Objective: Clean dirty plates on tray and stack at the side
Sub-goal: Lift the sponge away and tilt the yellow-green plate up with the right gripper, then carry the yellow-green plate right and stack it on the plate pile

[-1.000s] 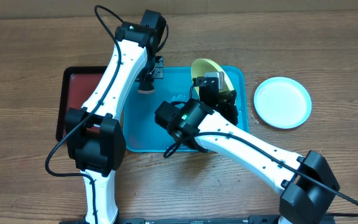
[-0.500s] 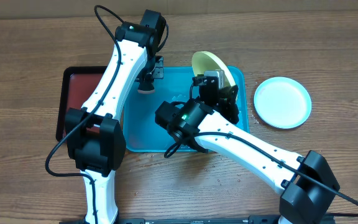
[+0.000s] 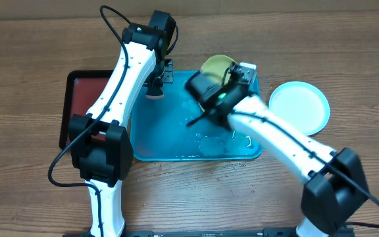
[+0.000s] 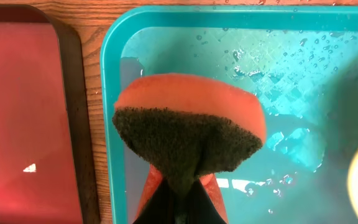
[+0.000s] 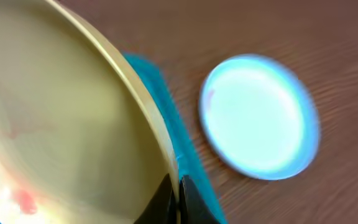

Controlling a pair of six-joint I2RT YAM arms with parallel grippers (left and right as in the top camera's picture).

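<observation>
The turquoise tray (image 3: 170, 131) lies in the middle of the table, wet; it also shows in the left wrist view (image 4: 114, 93). My right gripper (image 5: 176, 193) is shut on the rim of the pale yellow-green plate (image 5: 61, 118), which has faint red smears. In the overhead view this plate (image 3: 214, 66) is held over the tray's far right part. A mint-aqua plate (image 3: 299, 108) lies on the table right of the tray, also in the right wrist view (image 5: 260, 115). My left gripper (image 4: 182, 199) is shut on an orange sponge with a dark scrub side (image 4: 188, 127), over the tray's far left corner. No white plate is in view.
A dark red tray with a black rim (image 3: 81, 108) lies left of the turquoise tray, also in the left wrist view (image 4: 23, 106). Water drops lie on the turquoise tray's floor. Wooden table (image 3: 347, 52) surrounds everything.
My right arm has turned and moved down, carrying the yellow-green plate toward the tray's far right. The left arm with the sponge has not moved.
</observation>
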